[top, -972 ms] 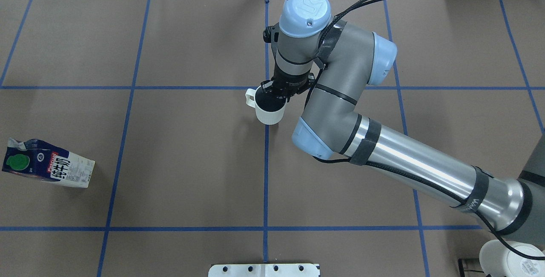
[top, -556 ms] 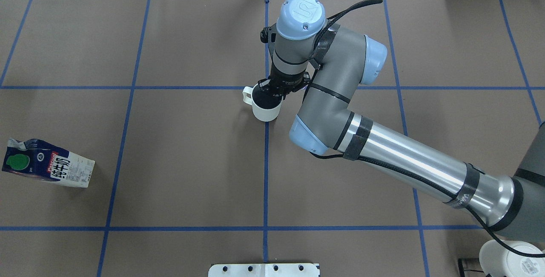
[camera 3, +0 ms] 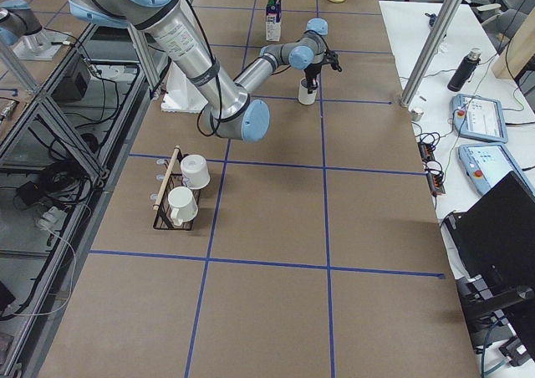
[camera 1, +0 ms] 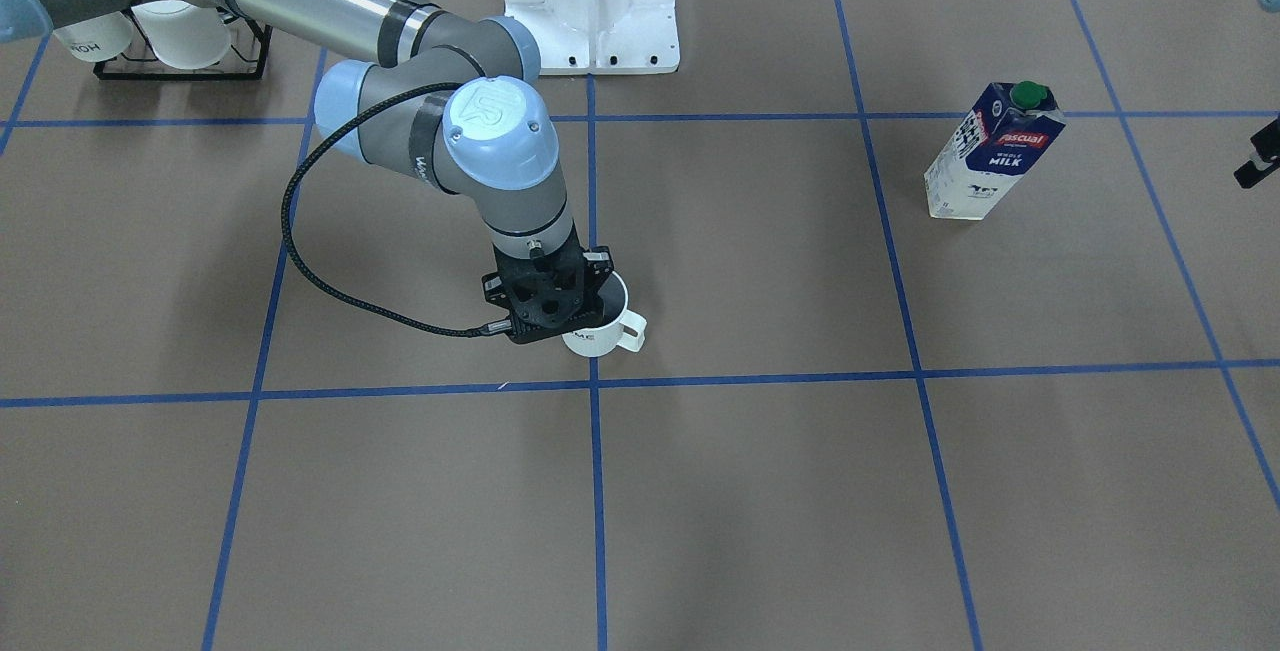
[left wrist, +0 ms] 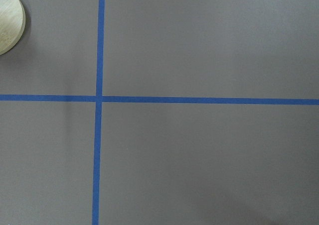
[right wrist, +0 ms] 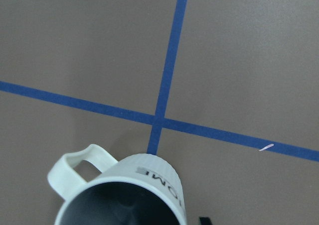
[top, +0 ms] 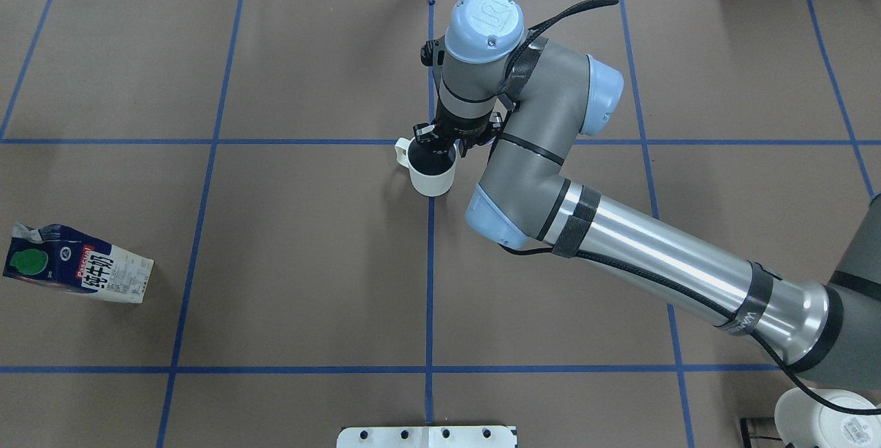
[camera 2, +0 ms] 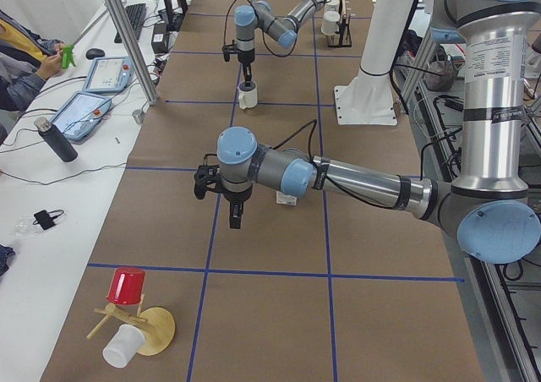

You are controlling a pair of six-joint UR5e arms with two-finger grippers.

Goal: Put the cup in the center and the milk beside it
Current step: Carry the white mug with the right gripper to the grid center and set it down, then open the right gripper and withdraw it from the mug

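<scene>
— Progress?
— Half, we judge. The milk (top: pixel 79 265) stands untouched at eight o'clock of the cup (top: pixel 432 178), well apart. Right gripper (top: pixel 440 148) releases the cup's rim at the center crossing (right wrist: pixel 158 118). Left gripper (camera 2: pixel 235 217): jaws, we cannot tell.
— Room?
— Open table (top: pixel 296 241) between them; its far edge at twelve.

Brown table (top: pixel 310 262), blue tape grid (top: pixel 429 283), upright milk (camera 1: pixel 990 156), mug rack (camera 3: pixel 171 196)

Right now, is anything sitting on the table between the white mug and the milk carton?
No. In the overhead view, only bare brown table with one blue tape line lies between the cup and the milk.
</scene>
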